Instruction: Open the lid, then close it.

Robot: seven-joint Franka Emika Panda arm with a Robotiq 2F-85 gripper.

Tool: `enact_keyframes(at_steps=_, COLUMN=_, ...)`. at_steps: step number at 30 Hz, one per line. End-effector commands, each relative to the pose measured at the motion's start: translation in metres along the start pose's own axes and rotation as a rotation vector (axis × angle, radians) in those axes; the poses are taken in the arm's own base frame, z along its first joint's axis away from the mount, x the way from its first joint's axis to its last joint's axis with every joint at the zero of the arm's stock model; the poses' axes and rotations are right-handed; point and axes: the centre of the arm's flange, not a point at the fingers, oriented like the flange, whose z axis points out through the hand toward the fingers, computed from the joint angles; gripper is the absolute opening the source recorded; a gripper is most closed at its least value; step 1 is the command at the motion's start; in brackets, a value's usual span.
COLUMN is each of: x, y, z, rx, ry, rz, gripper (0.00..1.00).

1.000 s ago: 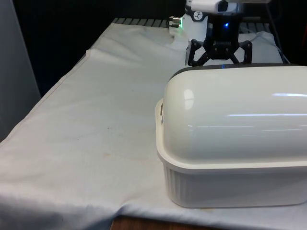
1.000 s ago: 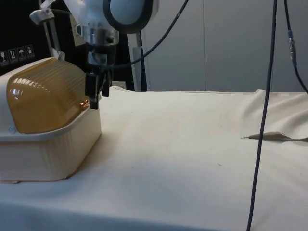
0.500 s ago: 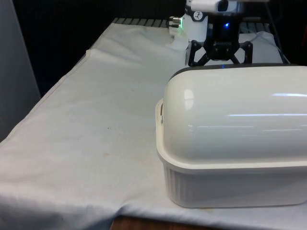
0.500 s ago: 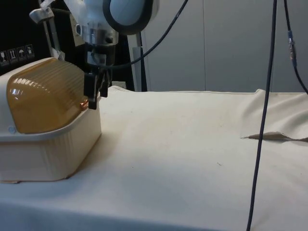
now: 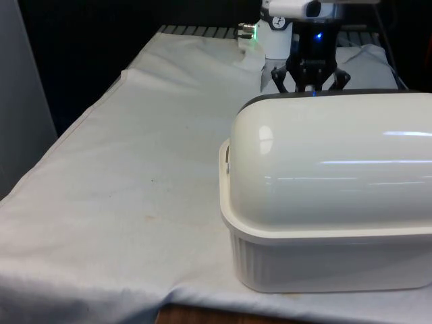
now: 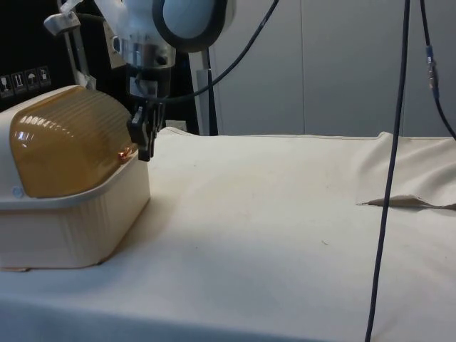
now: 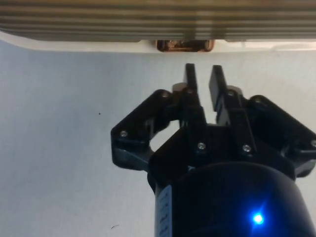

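Black gripper (image 7: 203, 74) hangs fingers-down off the white arm (image 6: 174, 18), which comes down nearly straight from above at the far end of the table (image 5: 135, 155). Its two fingers (image 7: 190, 79) stand close together with only a thin slit between them, and nothing sits in that slit; they hold nothing. In the side view the gripper (image 6: 144, 146) sits just beside the bread box's (image 6: 71, 192) front edge, level with a small copper-coloured handle (image 6: 125, 153) at the bottom of the lid (image 6: 64, 146). From the wrist view the fingertips stop short of that handle (image 7: 185, 45), with a strip of white cloth visible between them, so they are near it but apart.

In the front view the bread box (image 5: 331, 202) stands at the near right of the table, turning its smooth cream back to that camera, with the gripper (image 5: 310, 82) showing just over its top. Its long axis runs across the table, left to right in the front view. Its opening side, with the handle, points towards the far end. The lid is a ribbed amber roll-top in the side view, curving down over the cream ribbed base (image 6: 78, 228), and it is down, closed against the base's rim.
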Motion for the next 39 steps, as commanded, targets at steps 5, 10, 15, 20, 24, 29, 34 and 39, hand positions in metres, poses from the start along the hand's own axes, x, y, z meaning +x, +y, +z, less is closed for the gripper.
enact_keyframes(at_steps=5, x=0.001, y=-0.004, z=-0.002, rx=0.020, ry=0.004, rz=0.007, gripper=0.00)
enact_keyframes(at_steps=10, x=0.001, y=-0.006, z=-0.003, rx=0.039, ry=0.007, rz=0.017, gripper=0.00)
enact_keyframes(at_steps=15, x=0.002, y=-0.007, z=-0.005, rx=0.064, ry=0.011, rz=0.031, gripper=0.00)
enact_keyframes(at_steps=20, x=0.002, y=-0.007, z=-0.005, rx=0.088, ry=0.013, rz=0.043, gripper=0.00)
enact_keyframes(at_steps=24, x=0.003, y=-0.005, z=-0.004, rx=0.088, ry=0.013, rz=0.050, gripper=0.00)
enact_keyframes(at_steps=29, x=0.008, y=-0.009, z=-0.006, rx=0.120, ry=0.030, rz=0.060, gripper=0.00)
enact_keyframes(at_steps=34, x=0.010, y=-0.011, z=-0.007, rx=0.125, ry=0.037, rz=0.065, gripper=0.00)
enact_keyframes(at_steps=39, x=0.011, y=-0.013, z=-0.005, rx=0.126, ry=0.038, rz=0.067, gripper=0.00)
